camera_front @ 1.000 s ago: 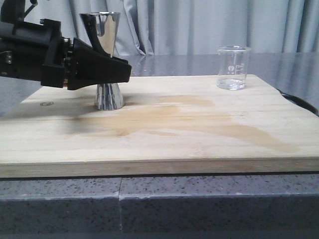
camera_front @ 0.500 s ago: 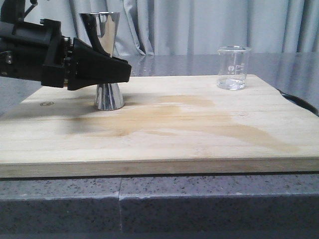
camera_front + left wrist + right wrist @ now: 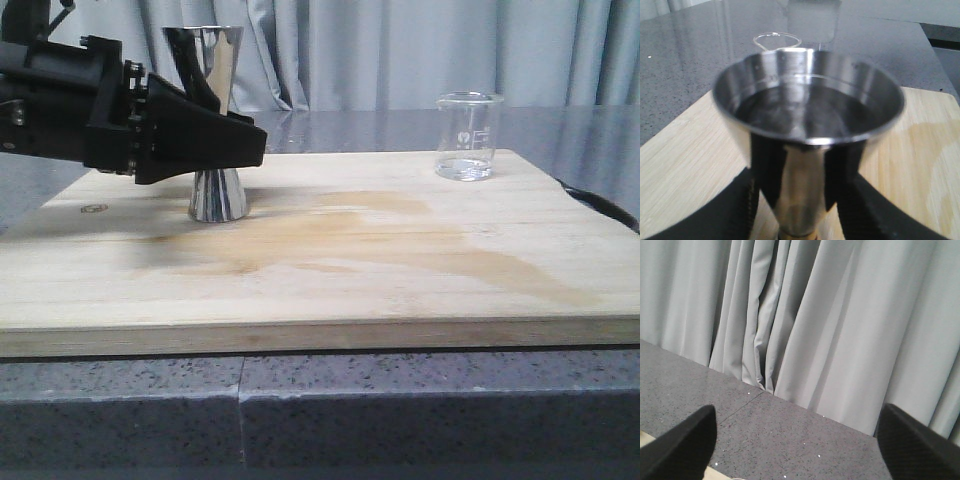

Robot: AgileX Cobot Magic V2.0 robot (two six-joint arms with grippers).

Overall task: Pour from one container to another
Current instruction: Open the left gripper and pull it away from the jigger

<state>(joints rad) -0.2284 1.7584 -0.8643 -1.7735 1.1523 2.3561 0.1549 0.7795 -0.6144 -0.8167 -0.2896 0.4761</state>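
The steel jigger (image 3: 218,192) stands upright at the back left of the wooden board (image 3: 330,290). Its upper cup (image 3: 807,95) looks dark inside, apparently holding liquid. My left gripper (image 3: 250,142) reaches in from the left at the jigger's waist, one black finger (image 3: 740,210) on each side. A strip of wood shows between finger and steel, so it is open around the jigger. The clear glass beaker (image 3: 468,136) stands alone at the back right of the board, and its rim (image 3: 776,39) shows behind the jigger. My right gripper (image 3: 797,450) is open and empty, facing the curtain.
A grey speckled counter (image 3: 320,410) carries the board. A grey curtain (image 3: 400,50) hangs behind it. A dark cable (image 3: 600,205) lies past the board's right edge. A tan stain (image 3: 380,245) runs across the middle of the board.
My left gripper has opened wider around the jigger. The jigger and the beaker have not moved.
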